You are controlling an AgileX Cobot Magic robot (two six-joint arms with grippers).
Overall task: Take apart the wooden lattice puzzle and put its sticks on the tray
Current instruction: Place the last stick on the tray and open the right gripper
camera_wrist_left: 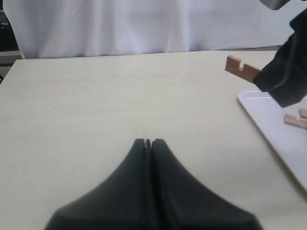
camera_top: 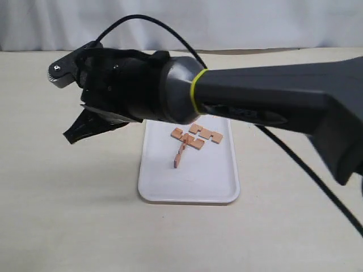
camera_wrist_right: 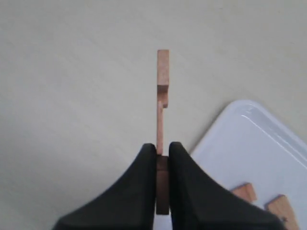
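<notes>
Matte beige tabletop (camera_top: 68, 215); notched wooden stick (camera_wrist_right: 163, 72)

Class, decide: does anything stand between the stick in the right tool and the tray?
Nothing visible does. The stick, shut in the right tool, hangs over the table beside the tray; the laid sticks lie farther in.

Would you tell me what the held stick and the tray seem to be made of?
Stick: apparently wood, matte reddish-brown, with a square-cut notch. Tray: probably plastic, white and glossy; its rim catches bright reflections.
</notes>
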